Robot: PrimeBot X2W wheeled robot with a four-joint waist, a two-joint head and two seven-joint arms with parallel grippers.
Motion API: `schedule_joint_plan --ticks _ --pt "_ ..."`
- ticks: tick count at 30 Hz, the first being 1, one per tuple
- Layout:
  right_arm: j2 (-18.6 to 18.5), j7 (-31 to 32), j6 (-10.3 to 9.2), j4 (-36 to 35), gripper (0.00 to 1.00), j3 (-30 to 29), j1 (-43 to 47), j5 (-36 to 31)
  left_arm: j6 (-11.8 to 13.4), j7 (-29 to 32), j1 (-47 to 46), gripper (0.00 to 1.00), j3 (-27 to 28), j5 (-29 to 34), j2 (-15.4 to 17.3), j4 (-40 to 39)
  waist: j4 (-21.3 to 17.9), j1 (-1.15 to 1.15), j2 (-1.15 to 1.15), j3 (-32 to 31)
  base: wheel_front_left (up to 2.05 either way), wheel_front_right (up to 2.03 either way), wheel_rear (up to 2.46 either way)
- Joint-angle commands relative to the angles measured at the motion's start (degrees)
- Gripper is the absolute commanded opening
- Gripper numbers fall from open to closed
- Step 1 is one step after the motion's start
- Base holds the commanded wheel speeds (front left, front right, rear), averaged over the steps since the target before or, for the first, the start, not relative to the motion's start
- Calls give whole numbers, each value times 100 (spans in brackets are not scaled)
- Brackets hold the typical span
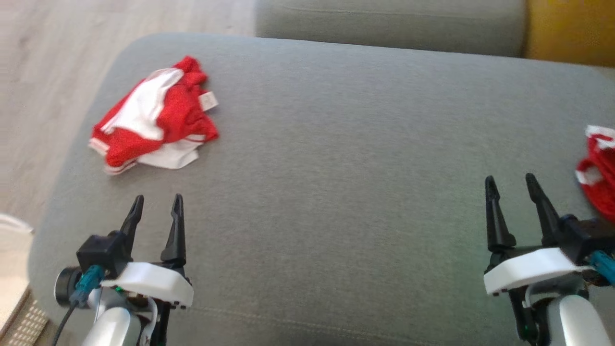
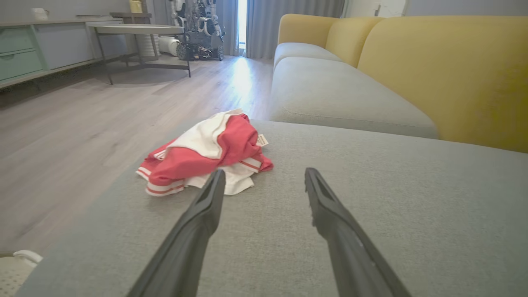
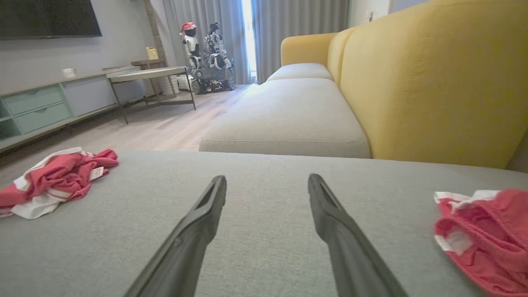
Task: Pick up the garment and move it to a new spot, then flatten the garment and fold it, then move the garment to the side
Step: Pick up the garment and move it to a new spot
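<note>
**Pickup not started: bunched garment sits ahead-left of the left jaws**

- The red-and-white garment (image 1: 153,120) is a crumpled heap at the far-left part of the grey seat cushion (image 1: 336,168), close to the edge that drops to the wood floor (image 1: 38,72). A tag sticks out on its right side.
- In the head view its long axis is diagonal, from near-left to far-right. It's bunched, so there's no clean edge or corner to go for.
- The left gripper (image 1: 158,198) is the nearer arm. Fingers are spread wide with nothing between them, and they hang above the cushion clear of the cloth. In the left wrist view the heap lies ahead and left of the finger line, so the left finger overlaps its near hem but isn't touching it.
- The right gripper (image 1: 510,178) is also spread and empty, well apart from that heap.
- A second red-and-white garment (image 1: 600,178) lies just to the right gripper's right, cut off by the frame edge. I can't tell which piece the task means.
- My read: if it's the left heap, the left arm reaches forward and a bit left, then pinches the top of the pile.
- Containers: a white perforated bin (image 2: 18,268) sits off the cushion's near-left corner. Its contents are out of frame.
</note>
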Motion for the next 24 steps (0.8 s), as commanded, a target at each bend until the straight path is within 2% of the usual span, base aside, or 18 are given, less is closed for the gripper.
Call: schedule_joint_plan --ticks 1,11,24 --pt "-18 47 20 -238 100 166 -96 -30 37 -67 -301 100 257 -31 100 -139 348 0 0 -49 0 0 0" --pt "-18 145 20 -375 100 468 -14 -56 6 -99 -252 100 325 -86 98 -10 996 0 0 -140 0 0 0" --pt "-18 221 20 -397 100 626 10 -73 26 -113 -213 100 382 -106 104 -3 1177 0 0 -132 0 0 0"
